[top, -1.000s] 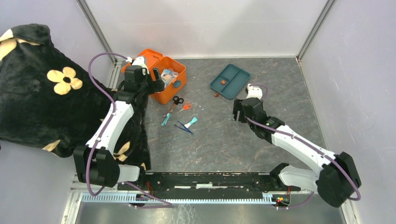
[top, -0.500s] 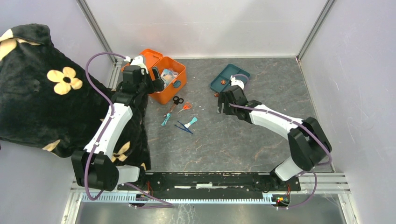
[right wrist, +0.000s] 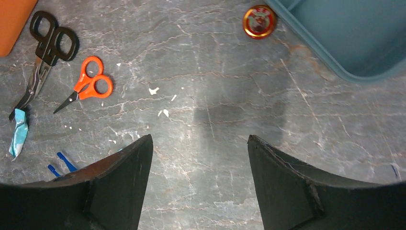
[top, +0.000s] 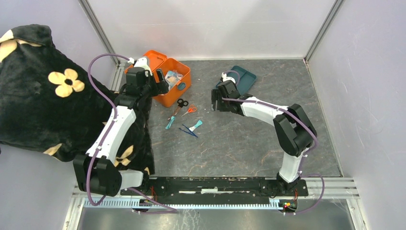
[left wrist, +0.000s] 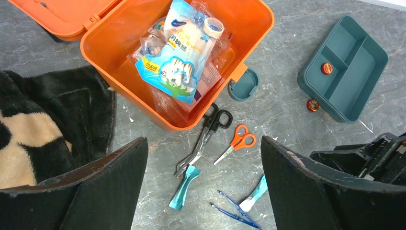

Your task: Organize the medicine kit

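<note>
The orange medicine kit (top: 173, 97) stands open at the back left, its lid (left wrist: 62, 14) thrown back and plastic packets (left wrist: 179, 52) piled inside. My left gripper (top: 160, 86) hovers open at its near left side, high over the tools (left wrist: 203, 140). In front of the kit lie black scissors (left wrist: 206, 139), orange scissors (left wrist: 237, 143), a teal packet (left wrist: 184, 188) and blue tweezers (left wrist: 234, 211). My right gripper (top: 216, 103) hangs open over bare table (right wrist: 199, 136), right of the orange scissors (right wrist: 88, 86) and apart from them.
A teal compartment tray (left wrist: 356, 72) sits at the back right with a red tin (left wrist: 327, 68) in it; a second red tin (right wrist: 259, 21) lies on the table beside it. A black flowered blanket (top: 43, 96) covers the left side. Walls close the back and sides.
My right arm has swung left from in front of the teal tray toward the tools, and now hides part of the tray from above. The left arm has hardly moved.
</note>
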